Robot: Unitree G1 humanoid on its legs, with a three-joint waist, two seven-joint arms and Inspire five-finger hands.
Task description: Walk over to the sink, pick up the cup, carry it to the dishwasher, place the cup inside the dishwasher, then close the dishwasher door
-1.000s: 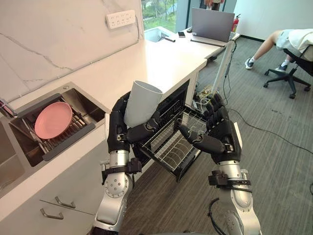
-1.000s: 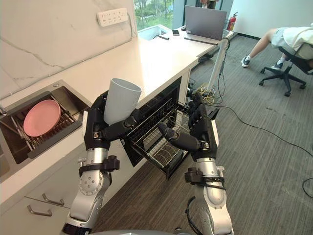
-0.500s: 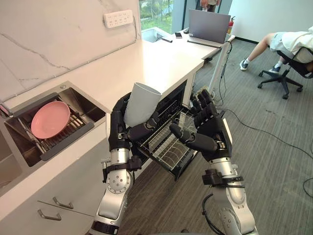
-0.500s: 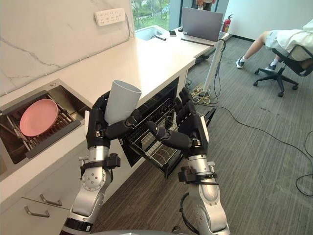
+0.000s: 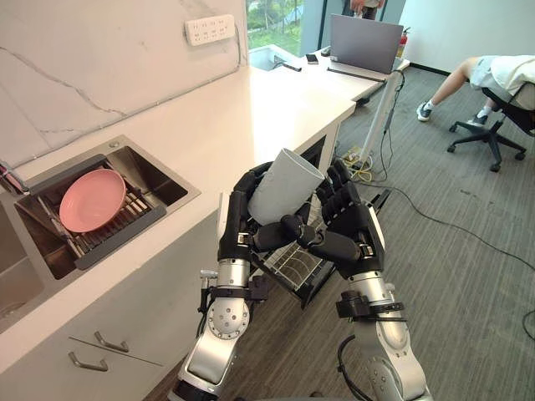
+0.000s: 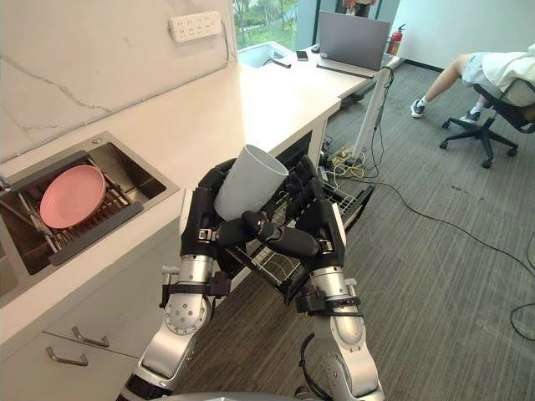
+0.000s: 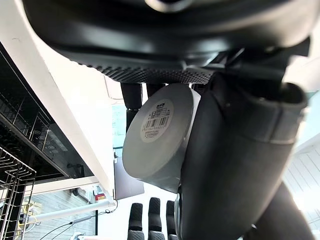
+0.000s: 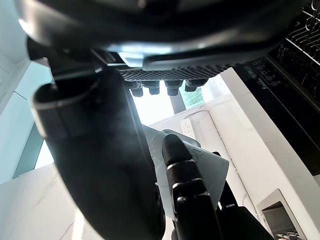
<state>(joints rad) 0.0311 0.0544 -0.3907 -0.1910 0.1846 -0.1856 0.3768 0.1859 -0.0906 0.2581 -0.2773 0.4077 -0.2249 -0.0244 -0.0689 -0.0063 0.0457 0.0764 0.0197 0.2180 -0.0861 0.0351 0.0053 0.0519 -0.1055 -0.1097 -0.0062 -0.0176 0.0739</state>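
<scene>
Right above the pulled-out dishwasher rack [image 6: 349,199], your left robot hand [image 5: 242,221] has fingers + thumb wrapped round the cup [image 5: 284,185]. The base sits down in the palm and the mouth is tipped up and away twd the right side, so the long axis leans, not upright. Right robot hand [image 5: 351,238] is just beside it, fingers loose and holding nothing. Can't tell if they brush the cup wall. Rack lies below and a bit beyond both hands, but imo the next move is passing the cup from the left to the right. The rim points at the right robot hand, so I'd close that one round the cup first. Sink [image 5: 150,171] w/ the pink plate [image 5: 92,200] is off left along the tabletop [image 5: 251,109], well apart.
</scene>
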